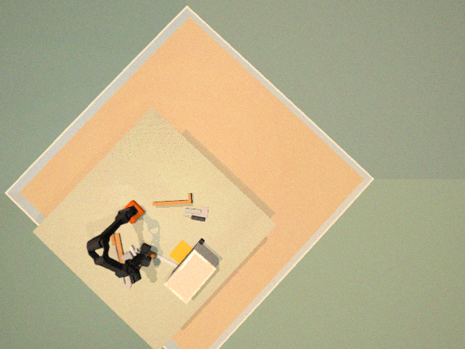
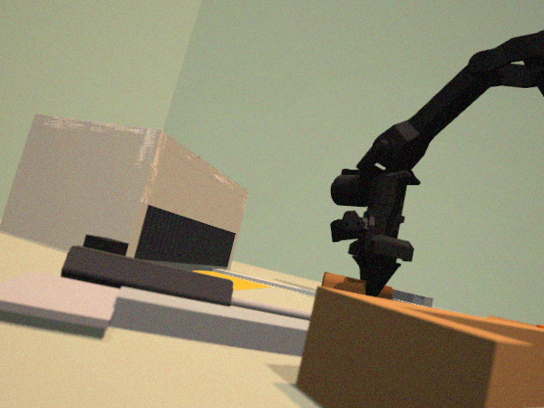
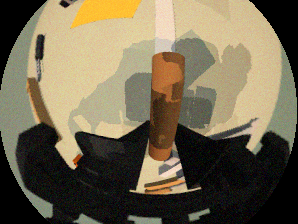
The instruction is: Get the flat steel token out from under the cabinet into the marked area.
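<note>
My gripper [image 1: 150,254] [image 2: 374,286] [image 3: 161,124] is shut on the brown handle [image 1: 153,255] [image 2: 348,285] [image 3: 166,99] of a rod tool, low over the table. The tool's white shaft [image 1: 167,261] [image 3: 164,16] points towards the foot of the pale cabinet [image 1: 191,274] [image 2: 100,181]. The yellow marked area [image 1: 180,251] [image 2: 242,284] [image 3: 109,4] lies in front of the cabinet, just beside the shaft. The steel token shows in no view. The dark opening at the cabinet's base is visible in the exterior view, but nothing can be made out in it.
An orange L-shaped tool [image 1: 173,202] and a grey-white tool [image 1: 196,212] lie beyond the marked area. An orange stick [image 1: 118,248] lies under my arm. In the exterior view an orange block [image 2: 408,354] and a dark bar [image 2: 145,274] fill the foreground.
</note>
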Robot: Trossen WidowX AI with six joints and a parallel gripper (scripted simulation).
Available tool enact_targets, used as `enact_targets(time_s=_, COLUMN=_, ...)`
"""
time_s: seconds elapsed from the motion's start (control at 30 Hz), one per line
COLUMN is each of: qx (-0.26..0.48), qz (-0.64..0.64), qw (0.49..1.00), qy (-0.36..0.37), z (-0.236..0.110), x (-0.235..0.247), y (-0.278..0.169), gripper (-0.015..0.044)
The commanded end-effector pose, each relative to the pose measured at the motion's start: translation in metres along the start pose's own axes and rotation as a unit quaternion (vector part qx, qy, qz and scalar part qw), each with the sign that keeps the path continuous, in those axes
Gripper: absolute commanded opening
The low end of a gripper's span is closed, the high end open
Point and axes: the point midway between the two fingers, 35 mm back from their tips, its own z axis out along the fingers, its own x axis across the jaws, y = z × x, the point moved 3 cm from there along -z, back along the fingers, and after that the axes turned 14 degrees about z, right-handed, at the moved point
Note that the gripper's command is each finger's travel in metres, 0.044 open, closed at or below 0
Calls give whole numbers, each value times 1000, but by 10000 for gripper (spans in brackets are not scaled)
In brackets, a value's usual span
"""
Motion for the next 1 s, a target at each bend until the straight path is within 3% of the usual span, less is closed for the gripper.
enact_targets(time_s=0.0, qx=0, qz=1, qw=1000, qy=-2, z=-1, x=1, y=7, gripper=0)
enact_targets(time_s=0.97, qx=-2, qz=1, qw=1000, qy=-2, z=-1, x=10, y=45, gripper=0)
